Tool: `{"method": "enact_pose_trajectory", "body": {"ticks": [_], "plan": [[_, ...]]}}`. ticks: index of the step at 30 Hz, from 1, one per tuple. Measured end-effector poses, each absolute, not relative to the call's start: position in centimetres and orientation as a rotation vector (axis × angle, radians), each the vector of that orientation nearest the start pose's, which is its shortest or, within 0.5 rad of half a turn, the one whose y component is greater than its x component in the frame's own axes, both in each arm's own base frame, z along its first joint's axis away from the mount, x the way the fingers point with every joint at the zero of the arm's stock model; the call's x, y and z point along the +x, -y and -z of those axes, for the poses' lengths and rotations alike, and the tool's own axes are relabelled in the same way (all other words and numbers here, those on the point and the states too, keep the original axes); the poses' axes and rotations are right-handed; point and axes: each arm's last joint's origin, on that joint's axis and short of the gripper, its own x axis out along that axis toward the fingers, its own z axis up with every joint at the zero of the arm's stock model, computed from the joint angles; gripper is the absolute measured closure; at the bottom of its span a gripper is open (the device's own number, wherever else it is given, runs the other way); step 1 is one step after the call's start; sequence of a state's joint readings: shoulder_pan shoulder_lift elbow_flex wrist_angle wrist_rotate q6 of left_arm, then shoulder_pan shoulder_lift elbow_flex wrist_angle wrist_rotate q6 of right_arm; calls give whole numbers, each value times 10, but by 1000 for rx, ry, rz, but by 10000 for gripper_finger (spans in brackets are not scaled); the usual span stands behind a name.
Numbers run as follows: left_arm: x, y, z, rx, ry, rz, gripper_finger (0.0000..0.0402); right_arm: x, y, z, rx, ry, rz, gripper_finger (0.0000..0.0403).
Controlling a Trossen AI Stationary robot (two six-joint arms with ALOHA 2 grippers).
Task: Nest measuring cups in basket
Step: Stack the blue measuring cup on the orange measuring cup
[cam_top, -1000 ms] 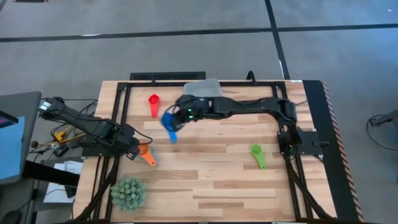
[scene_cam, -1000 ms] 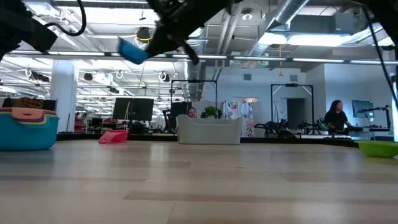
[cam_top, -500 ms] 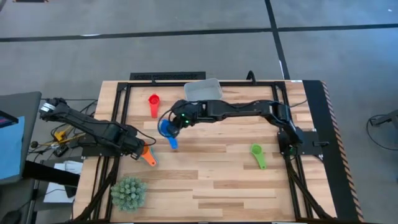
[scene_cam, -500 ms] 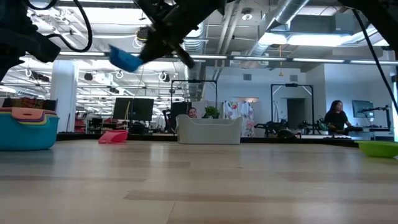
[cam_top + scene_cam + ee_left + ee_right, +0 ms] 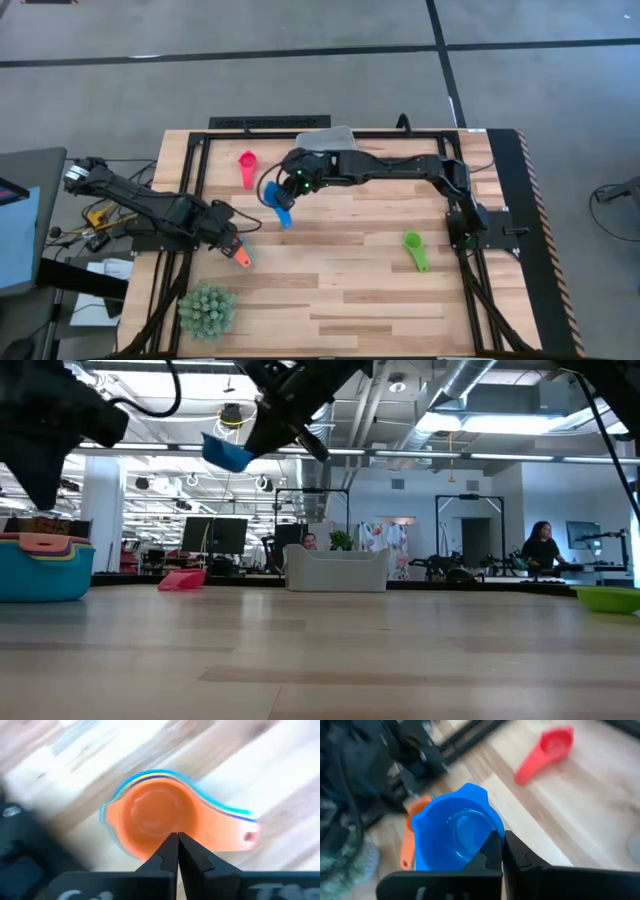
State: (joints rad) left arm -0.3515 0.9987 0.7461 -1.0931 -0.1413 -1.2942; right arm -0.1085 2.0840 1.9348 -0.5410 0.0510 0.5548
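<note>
Desk (image 5: 330, 300) first: a pale wooden top with the left arm over its left side and the right arm reaching from the right edge across its far half. Basket (image 5: 330, 140), grey-blue and see-through, sits at the far edge, just behind the right end effector (image 5: 283, 195) and partly hidden by that arm. That end effector is clenched on the rim of the blue cup (image 5: 276, 197), which hangs in the air well above the wood, with its handle pointing toward the near side of the desk. The move to come turns on this: the basket lies a short way behind and to the right of the carried cup, so the right arm is by far the nearer one to it.

Left end effector (image 5: 232, 243) is pressed shut with nothing between its fingers, hovering just over the stacked cups (image 5: 155, 820), orange on top with yellow and light blue rims showing beneath, handle running away to one side. That stack lies down-left of the right end effector, well apart from the basket.

Red cup (image 5: 247, 165) lies just left of the right end effector, handle toward the near side. Green cup (image 5: 414, 248) lies well off to its right and nearer, handle likewise pointing near.
</note>
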Motion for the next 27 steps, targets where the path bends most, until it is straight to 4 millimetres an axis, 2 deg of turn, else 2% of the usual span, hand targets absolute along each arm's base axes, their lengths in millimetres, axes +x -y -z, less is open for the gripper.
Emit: {"method": "enact_pose_trajectory", "body": {"ticks": [9, 16, 27], "plan": [[145, 48, -225, -764, -1195, -701, 402, 452, 79, -325, 517, -582, 365, 398], [160, 42, -218, -735, -1196, -704, 402, 436, 98, -344, 514, -549, 386, 397], [188, 31, -199, -691, -1251, -679, 402, 425, 110, -346, 486, -593, 407, 397]]}}
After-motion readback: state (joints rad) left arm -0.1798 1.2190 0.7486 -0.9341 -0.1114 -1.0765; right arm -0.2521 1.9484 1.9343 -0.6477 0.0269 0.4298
